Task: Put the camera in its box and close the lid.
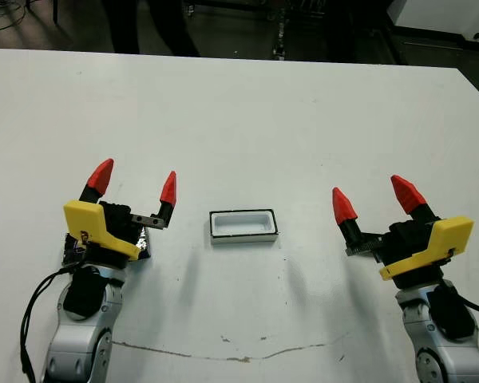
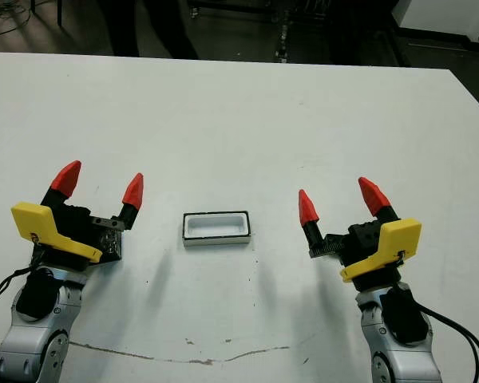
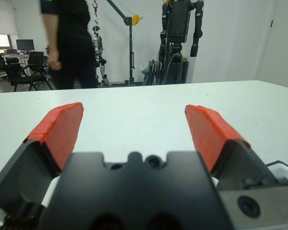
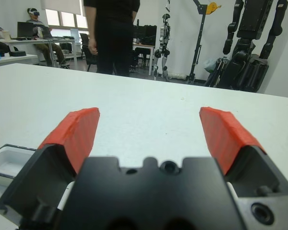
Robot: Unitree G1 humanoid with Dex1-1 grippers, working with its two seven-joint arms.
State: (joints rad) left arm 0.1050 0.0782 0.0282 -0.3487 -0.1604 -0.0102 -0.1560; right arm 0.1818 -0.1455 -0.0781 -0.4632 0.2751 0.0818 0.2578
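Box, one white-lined tray, sits empty and uncovered at the centre of the surface, between two spread, empty grippers: left gripper and right gripper. One dark glossy item, probably the lid, peeks from under the left gripper. No camera is visible, so packing seems not yet begun; finding and grasping it comes next.

**Box at centre, a gripper at either side**

The box sits on the table at mid-frame, nothing in it. The left gripper is at lower left, the right gripper at lower right. A dark object lies under the left gripper.
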